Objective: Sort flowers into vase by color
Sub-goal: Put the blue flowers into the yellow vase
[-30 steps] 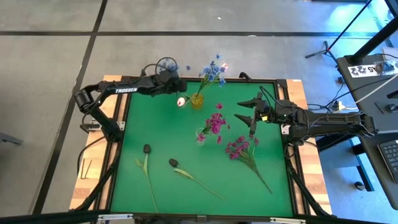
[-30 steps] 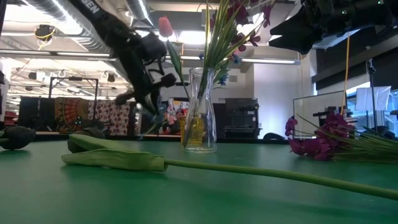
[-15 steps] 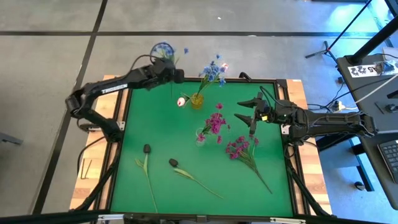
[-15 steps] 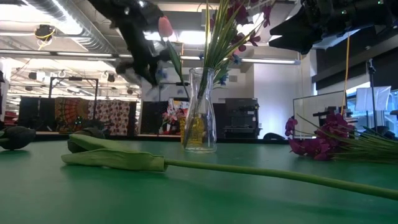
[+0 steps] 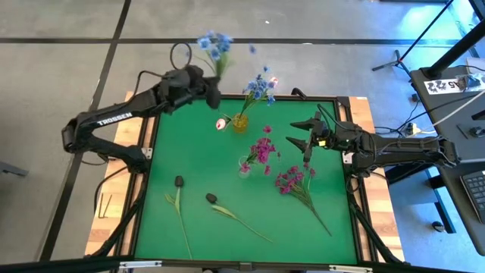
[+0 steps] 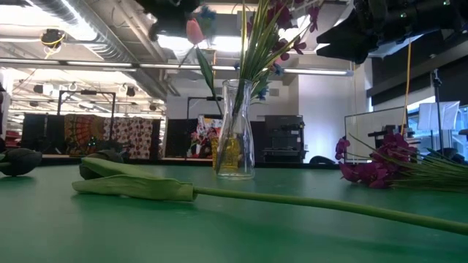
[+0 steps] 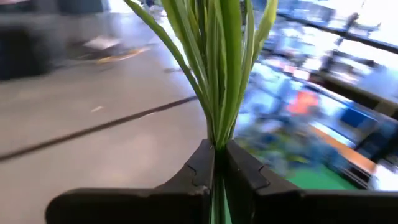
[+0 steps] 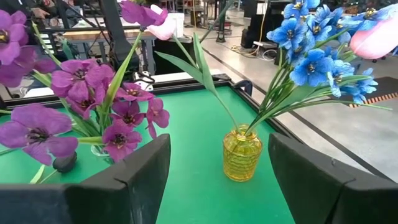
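Observation:
My left gripper [image 5: 212, 92] [image 7: 217, 149] is raised high above the table's far left part, shut on a blue flower bunch [image 5: 214, 43]. A yellow vase [image 5: 240, 122] [image 8: 241, 154] holds blue flowers [image 5: 260, 88] [image 8: 311, 56] and white-pink tulip buds [image 5: 220, 123]. A clear vase [image 5: 244, 167] [image 6: 235, 131] holds magenta flowers [image 5: 263, 149]. A magenta bunch [image 5: 292, 180] and two dark-budded stems [image 5: 179, 182] [image 5: 211, 198] lie flat on the green mat. My right gripper [image 5: 295, 133] [image 8: 214, 180] hovers open to the right of the vases. My left gripper pinches the blue bunch's green stems [image 7: 219, 134] between its two shut fingers. The bunch is lifted clear of the table. The stems and leaves run on past the fingertips, and the blue blooms [image 5: 214, 43] stand beyond the gripper, toward the far edge.
The mat's raised dark frame [image 5: 148, 163] runs round the work area. Bare green mat lies at the near left [image 5: 155, 227] and near right corners. In the low view a dark-budded stem [image 6: 131, 184] lies across the foreground.
My left gripper has risen steeply, leaving the low view through its top edge, and has carried the blue bunch up with it. The blooms now show beyond the table's far edge. My right arm has kept still.

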{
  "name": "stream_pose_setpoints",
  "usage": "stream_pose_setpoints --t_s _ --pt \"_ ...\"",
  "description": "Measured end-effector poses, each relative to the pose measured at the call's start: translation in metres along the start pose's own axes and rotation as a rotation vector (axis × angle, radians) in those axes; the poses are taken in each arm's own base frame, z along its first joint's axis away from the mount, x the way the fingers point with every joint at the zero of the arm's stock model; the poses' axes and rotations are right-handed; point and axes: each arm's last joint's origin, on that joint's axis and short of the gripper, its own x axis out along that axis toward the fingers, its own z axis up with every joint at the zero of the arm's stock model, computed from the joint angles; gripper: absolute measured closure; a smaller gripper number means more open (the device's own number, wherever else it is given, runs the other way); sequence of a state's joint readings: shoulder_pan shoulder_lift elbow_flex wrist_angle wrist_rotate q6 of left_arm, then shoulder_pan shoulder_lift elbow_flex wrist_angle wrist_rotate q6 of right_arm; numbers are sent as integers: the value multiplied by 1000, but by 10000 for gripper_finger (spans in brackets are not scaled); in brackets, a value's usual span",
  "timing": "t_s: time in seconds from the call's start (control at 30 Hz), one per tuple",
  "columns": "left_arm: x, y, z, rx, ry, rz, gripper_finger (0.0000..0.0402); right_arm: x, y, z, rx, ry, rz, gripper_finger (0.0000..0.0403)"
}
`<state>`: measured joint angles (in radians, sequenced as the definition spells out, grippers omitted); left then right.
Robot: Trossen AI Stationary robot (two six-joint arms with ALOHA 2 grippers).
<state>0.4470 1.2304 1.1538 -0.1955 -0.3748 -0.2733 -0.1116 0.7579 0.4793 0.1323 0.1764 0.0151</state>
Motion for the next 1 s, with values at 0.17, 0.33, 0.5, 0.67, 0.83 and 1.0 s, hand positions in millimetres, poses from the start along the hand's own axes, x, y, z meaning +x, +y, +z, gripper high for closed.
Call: stream_pose_setpoints --t_s 0.17,0.33,0.5,0.67,0.83,1.0 --pt "2 -13 -9 114 -51 -191 388 0 0 0 -3 -1 0 133" --pt "7 -9 -15 123 -174 -186 388 0 0 0 -5 0 0 133" --pt "14 2 -32 116 -233 -235 388 0 0 0 -5 3 0 133" --pt "21 18 -51 81 -260 -340 388 0 0 -1 -6 6 0 133" --pt "25 28 -73 75 -273 -431 388 0 0 -1 -6 7 0 133" --pt "30 28 -84 96 -271 -472 388 0 -1 -1 -5 5 -43 133"
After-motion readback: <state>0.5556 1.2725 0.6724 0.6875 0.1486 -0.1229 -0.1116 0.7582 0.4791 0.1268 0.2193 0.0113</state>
